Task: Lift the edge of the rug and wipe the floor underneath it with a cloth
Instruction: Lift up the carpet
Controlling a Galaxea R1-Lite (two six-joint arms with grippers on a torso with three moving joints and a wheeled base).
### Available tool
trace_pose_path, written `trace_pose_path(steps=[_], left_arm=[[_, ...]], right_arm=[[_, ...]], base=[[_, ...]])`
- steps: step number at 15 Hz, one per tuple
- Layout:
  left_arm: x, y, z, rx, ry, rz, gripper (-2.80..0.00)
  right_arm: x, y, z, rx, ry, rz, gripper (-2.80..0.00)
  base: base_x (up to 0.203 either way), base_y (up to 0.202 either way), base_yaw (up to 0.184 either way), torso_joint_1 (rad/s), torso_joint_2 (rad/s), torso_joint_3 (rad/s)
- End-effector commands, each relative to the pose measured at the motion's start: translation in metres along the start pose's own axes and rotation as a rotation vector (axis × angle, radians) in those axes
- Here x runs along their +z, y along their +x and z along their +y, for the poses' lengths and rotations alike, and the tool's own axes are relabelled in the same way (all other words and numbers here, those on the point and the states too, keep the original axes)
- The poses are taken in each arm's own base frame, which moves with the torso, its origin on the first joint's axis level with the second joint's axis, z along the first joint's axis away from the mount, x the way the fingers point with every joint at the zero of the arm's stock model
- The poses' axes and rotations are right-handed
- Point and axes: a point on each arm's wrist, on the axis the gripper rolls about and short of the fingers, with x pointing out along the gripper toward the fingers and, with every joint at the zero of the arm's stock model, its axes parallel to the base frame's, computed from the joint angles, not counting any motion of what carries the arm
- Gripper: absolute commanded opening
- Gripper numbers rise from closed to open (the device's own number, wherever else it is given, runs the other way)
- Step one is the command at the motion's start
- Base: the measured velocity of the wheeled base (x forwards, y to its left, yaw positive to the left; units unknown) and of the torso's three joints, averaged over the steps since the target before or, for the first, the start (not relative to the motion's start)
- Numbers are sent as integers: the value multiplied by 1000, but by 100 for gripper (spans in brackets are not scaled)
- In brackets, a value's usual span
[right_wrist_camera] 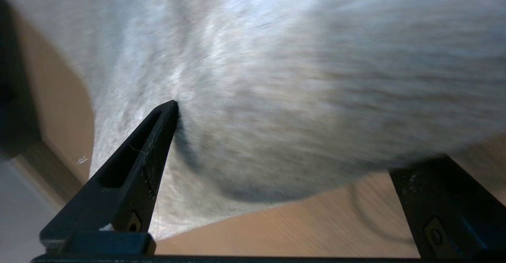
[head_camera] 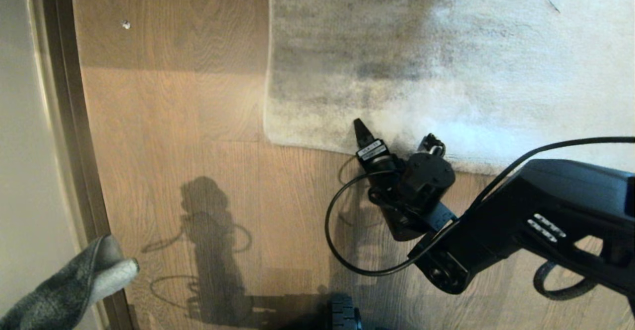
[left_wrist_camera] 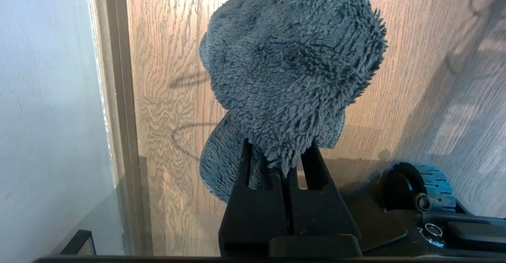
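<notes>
Straddling pale grey-beige low-pile rug edge (head_camera: pixel 397 154), right gripper (head_camera: pixel 397 139) jaws spread wide, one fingertip (right_wrist_camera: pixel 168 112) on pile. Left gripper (left_wrist_camera: pixel 278 156), far from rug edge beside skirting, clamps dark grey fuzzy cloth (left_wrist_camera: pixel 292 65) above brown wood-grain floor (head_camera: pixel 173 136).

The rug edge (head_camera: pixel 317 146) is the near side of a big pale grey-beige rug with darker smudgy streaks, corner rounded off, lying flat on the floor (head_camera: pixel 198 136). Floor's warm brown wood-grain planks, matt, with shadows across it. The cloth (left_wrist_camera: pixel 292 65) is a small dark grey fuzzy thing, bunched up with a lighter inner side showing, held above the floor off near the wall, well apart from the rug.
</notes>
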Motion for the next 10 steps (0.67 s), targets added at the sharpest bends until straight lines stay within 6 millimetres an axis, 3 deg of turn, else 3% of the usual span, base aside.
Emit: trace_pose_path(steps=[1,7,10], left_arm=[[0,0,0,1,-1,0,-280],[0,0,0,1,-1,0,-280],[0,0,0,1,-1,0,-280]], right_arm=[[14,-3,24,73,42,-40,0],[19,-26,53,117,32,4,0],[30,-39,70,133,36,20,0]], base=[[0,0,0,0,0,0],[0,0,0,0,0,0],[0,0,0,0,0,0]])
